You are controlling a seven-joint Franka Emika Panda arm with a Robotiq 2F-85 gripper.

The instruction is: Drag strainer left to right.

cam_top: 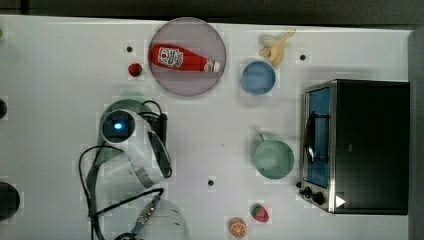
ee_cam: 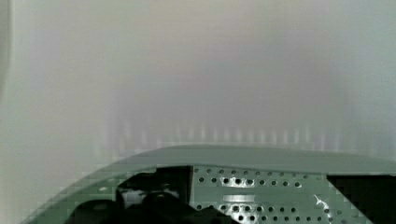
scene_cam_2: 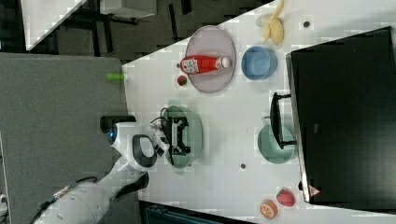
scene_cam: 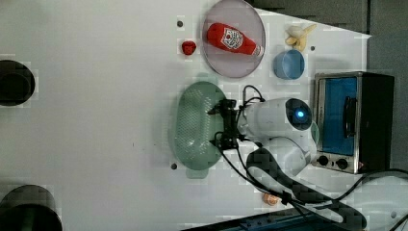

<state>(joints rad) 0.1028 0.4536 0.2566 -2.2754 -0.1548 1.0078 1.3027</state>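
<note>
The claw point(scene_cam: 222, 124) is closed on the strainer point(scene_cam: 192, 126), its fingers gripping the rim nearest the arm. The strainer is lying directly beneath it on the worktop point(scene_cam: 96, 96). Risk: if the fingers are seating shallowly, the light plastic may be slipping or tipping during the drag. Farther off, the mug point(cam_top: 273, 159) and oven point(cam_top: 357, 146) are obstructing the path. The ketchup point(cam_top: 182, 58) label is unreadable.

No wording can be read anywhere. The red ketchup bottle point(cam_top: 184, 58) on the purple plate point(cam_top: 200, 86) carries a white label, its print illegible. The toaster oven point(scene_cam_2: 343, 116) bears a small triangular warning sign at one corner
</note>
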